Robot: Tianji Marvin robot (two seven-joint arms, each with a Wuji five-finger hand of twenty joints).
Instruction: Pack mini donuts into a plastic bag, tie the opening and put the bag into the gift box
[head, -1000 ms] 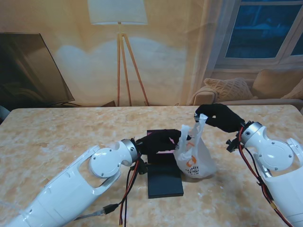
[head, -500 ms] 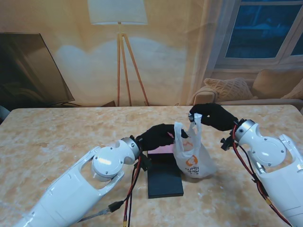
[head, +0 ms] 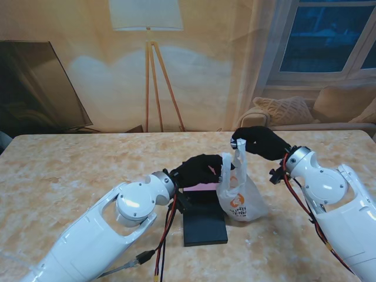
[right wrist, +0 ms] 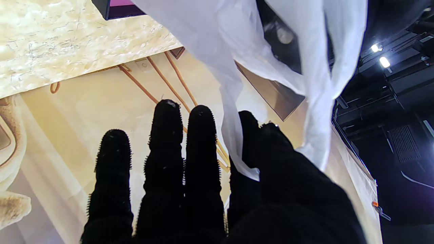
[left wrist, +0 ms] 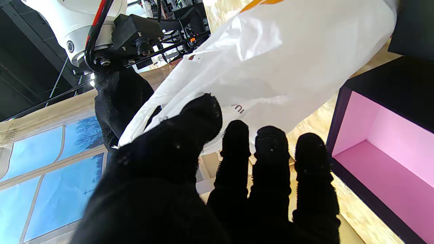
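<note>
The white plastic bag with an orange logo stands on the table, and its contents are hidden. My right hand is shut on one bag handle and holds it up. In the right wrist view that handle is pinched between thumb and forefinger. My left hand is half open at the other handle, with the thumb pressed on the bag's film. The black gift box with a pink inside lies open beside the bag, just under my left hand.
The box's black lid lies flat on the table, nearer to me than the box. Red and black cables hang from my left forearm. The marble-patterned table top reaches out to the left.
My right hand has moved left with its handle. My left hand has closed a little, and the bag's top looks much the same.
</note>
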